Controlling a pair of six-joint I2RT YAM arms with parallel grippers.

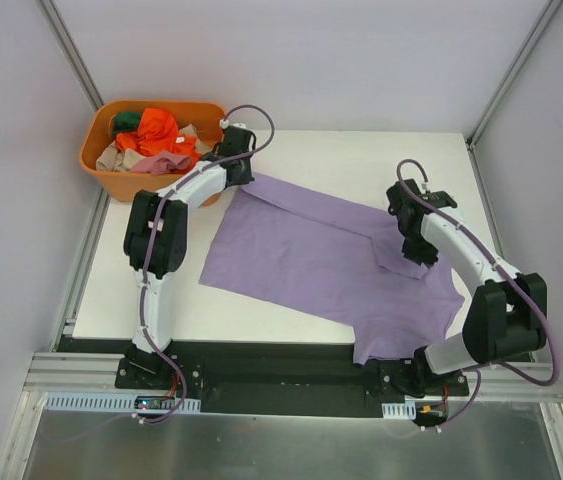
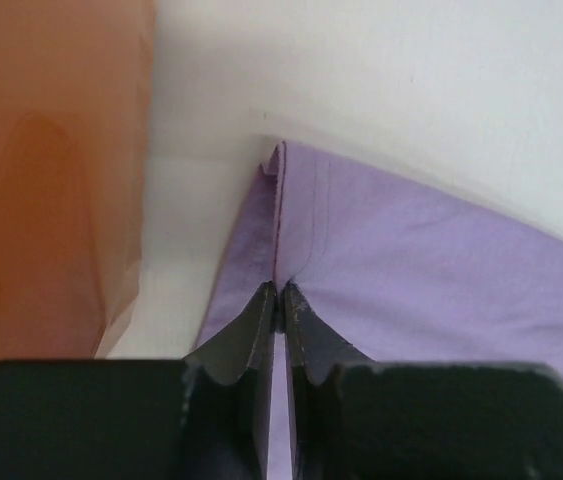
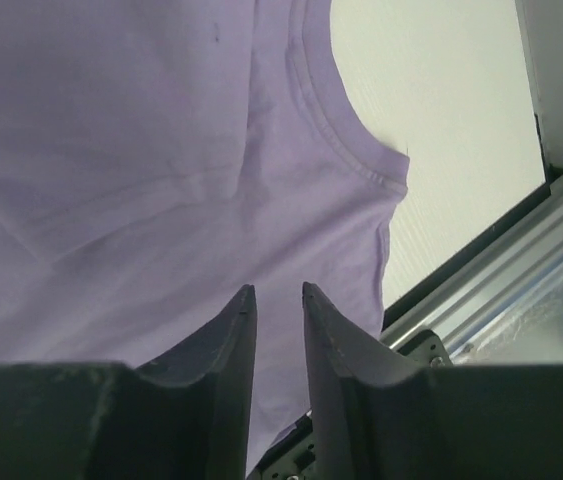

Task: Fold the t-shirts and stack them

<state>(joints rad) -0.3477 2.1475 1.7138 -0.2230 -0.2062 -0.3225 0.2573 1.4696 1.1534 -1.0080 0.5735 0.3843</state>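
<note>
A purple t-shirt [image 1: 301,255] lies spread across the white table, with its near right part hanging over the front edge. My left gripper [image 1: 241,178] is at the shirt's far left corner, beside the basket, and is shut on the hem there [image 2: 279,290]. The shirt's seamed corner [image 2: 301,200] sticks out past the fingertips. My right gripper [image 1: 408,222] hovers over the shirt's right side, near a fold. In the right wrist view its jaws [image 3: 278,288] stand slightly apart with nothing between them, and the shirt [image 3: 141,150] with its collar lies below.
An orange basket [image 1: 111,178] at the far left holds several crumpled shirts, with an orange one [image 1: 156,130] on top. Its wall [image 2: 41,200] is right beside my left gripper. The table's metal front rail [image 3: 521,270] runs well away from my right gripper.
</note>
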